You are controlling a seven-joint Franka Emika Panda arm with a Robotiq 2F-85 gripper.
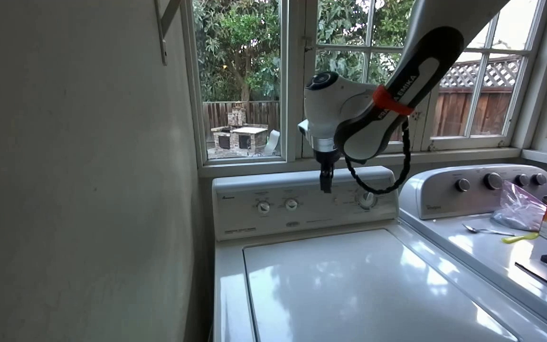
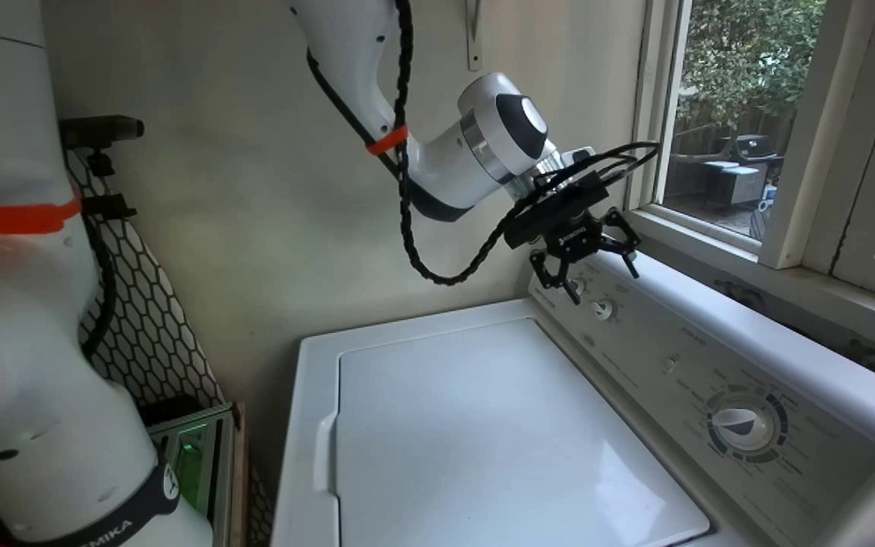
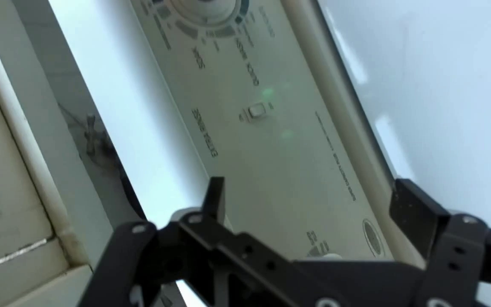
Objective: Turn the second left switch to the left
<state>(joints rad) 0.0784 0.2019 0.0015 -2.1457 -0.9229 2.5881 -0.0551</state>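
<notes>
The second knob from the left, small and white, sits on the washer's control panel in both exterior views [image 1: 291, 204] [image 2: 602, 309]. In the wrist view only a sliver of a white knob [image 3: 332, 256] shows above the gripper body; the rest is hidden. The leftmost knob [image 1: 263, 207] is beside it and is partly behind a finger in an exterior view [image 2: 578, 286]. My gripper [image 2: 604, 284] is open and empty in front of the panel, its fingers wide apart in the wrist view [image 3: 309, 187]. In an exterior view it [image 1: 325, 190] appears right of the second knob, apart from it.
A large dial [image 2: 743, 425] and a small slide switch [image 3: 256, 111] are farther right on the panel. The window sill [image 2: 696, 228] runs behind the washer. A wall [image 1: 112, 190] stands at the washer's left. A second machine [image 1: 444, 190] with a box and spoons stands right.
</notes>
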